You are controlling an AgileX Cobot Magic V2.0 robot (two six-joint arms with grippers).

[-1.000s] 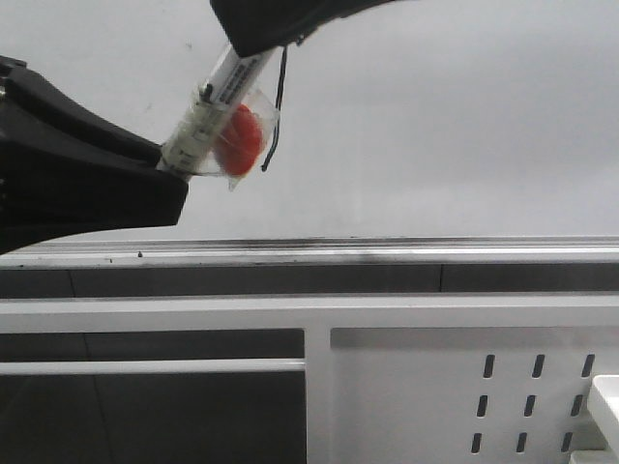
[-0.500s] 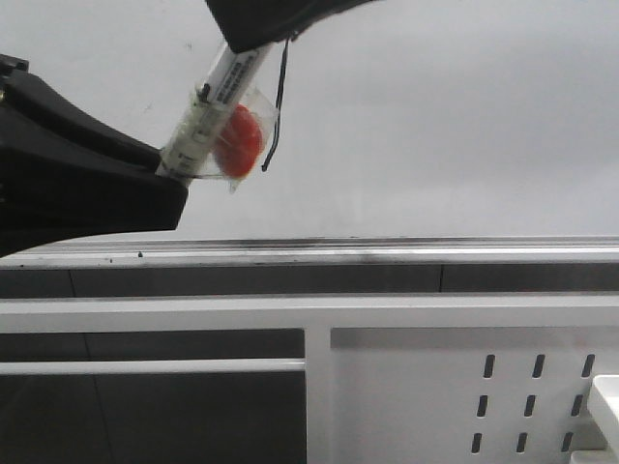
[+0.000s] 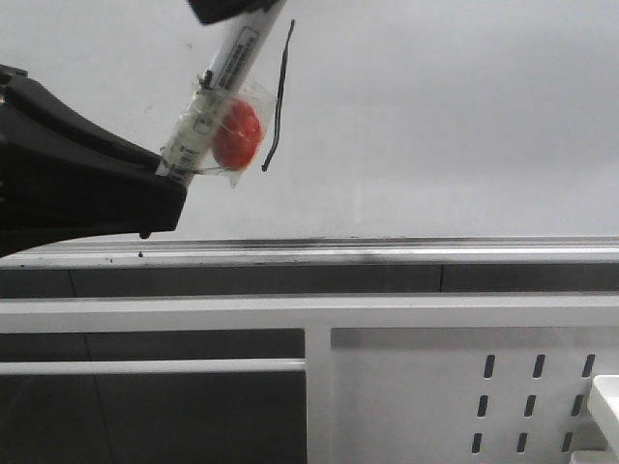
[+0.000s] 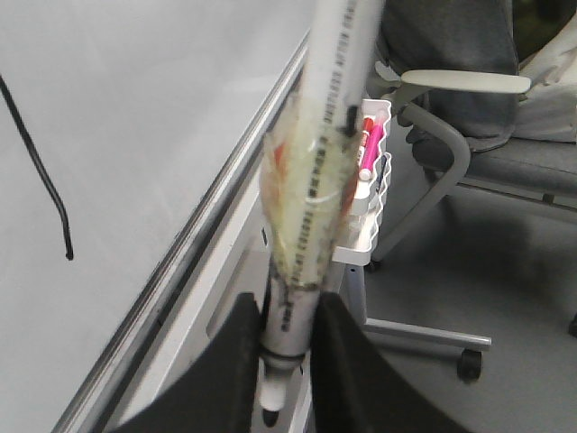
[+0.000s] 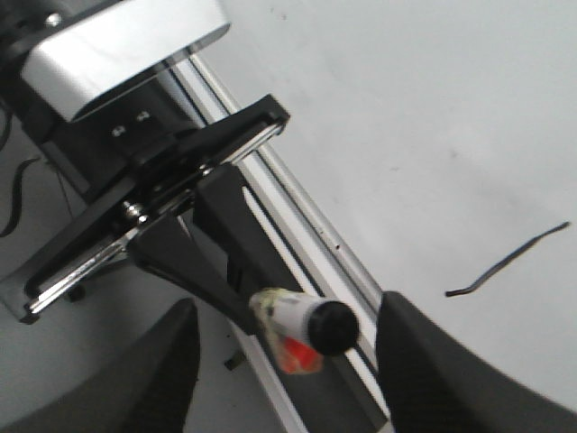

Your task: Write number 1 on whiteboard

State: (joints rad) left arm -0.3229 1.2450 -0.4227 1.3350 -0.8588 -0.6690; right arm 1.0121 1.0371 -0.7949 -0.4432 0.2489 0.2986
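Left gripper (image 4: 287, 361) clamping a marker (image 3: 218, 92), angling toward 1 o'clock. Number 1 (image 3: 279, 97) sitting on the whiteboard (image 3: 455, 126) at 3 o'clock of the marker. Right gripper (image 5: 284, 365) spreading apart, touching nothing.

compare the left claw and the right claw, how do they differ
The left claw is shut on the marker; the right claw is open and holds nothing. In the front view the left one comes in low from the side, while the right one sits at the top edge. Both are black.
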